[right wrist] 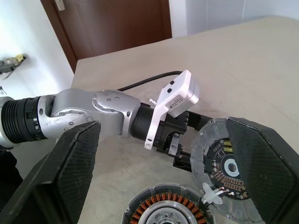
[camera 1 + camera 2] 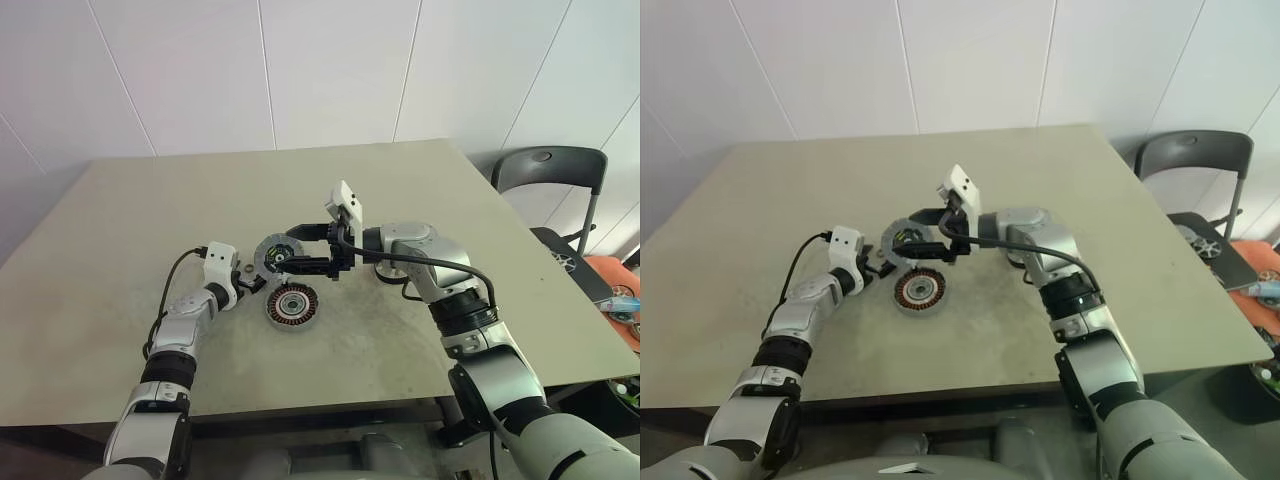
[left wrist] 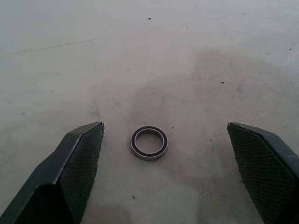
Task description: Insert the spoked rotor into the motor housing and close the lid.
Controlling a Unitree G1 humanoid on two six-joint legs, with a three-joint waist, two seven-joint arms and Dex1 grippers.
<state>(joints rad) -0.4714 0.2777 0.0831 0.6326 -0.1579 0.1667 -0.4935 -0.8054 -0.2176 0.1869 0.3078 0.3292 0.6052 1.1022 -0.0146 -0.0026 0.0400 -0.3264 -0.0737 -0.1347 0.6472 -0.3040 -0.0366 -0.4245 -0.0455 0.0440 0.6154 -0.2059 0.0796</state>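
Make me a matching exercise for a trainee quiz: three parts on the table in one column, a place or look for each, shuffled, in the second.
Things:
1. motor housing
2. lid
3. small ring

Descriptions:
A. lies flat on the table between the left end effector's open fingers
B. copper-coloured windings inside
C. ribbed rim, dark centre with a circuit board, just behind the housing

Pairs: 1-B, 2-C, 3-A
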